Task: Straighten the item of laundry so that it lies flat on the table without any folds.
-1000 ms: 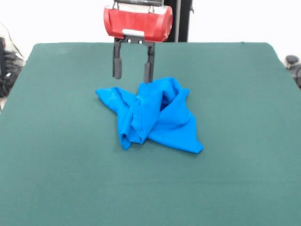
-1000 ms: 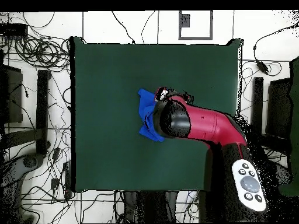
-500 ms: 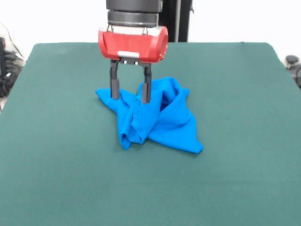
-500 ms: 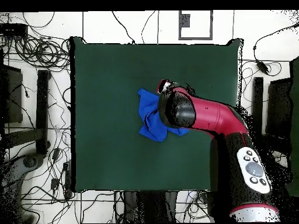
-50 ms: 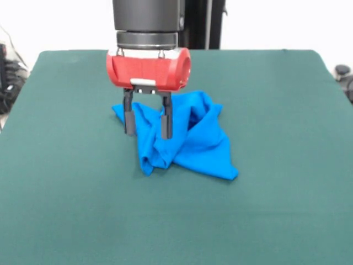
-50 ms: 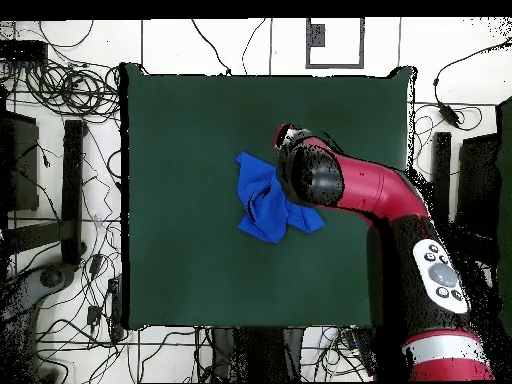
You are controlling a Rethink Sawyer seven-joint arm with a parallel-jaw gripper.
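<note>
lower now than a second ago, the gripper (image 5: 146, 126) is still well above the crumpled blue t-shirt, jaws apart and empty. the shirt sits mid-table (image 5: 276, 210). closing here would catch only air, not the cloth.

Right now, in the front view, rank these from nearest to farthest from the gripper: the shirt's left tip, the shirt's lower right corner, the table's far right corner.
1. The shirt's left tip, just left of the open gripper in the picture.
2. The shirt's lower right corner, lower and to the right in the picture.
3. The table's far right corner, at the picture's top right.
</note>
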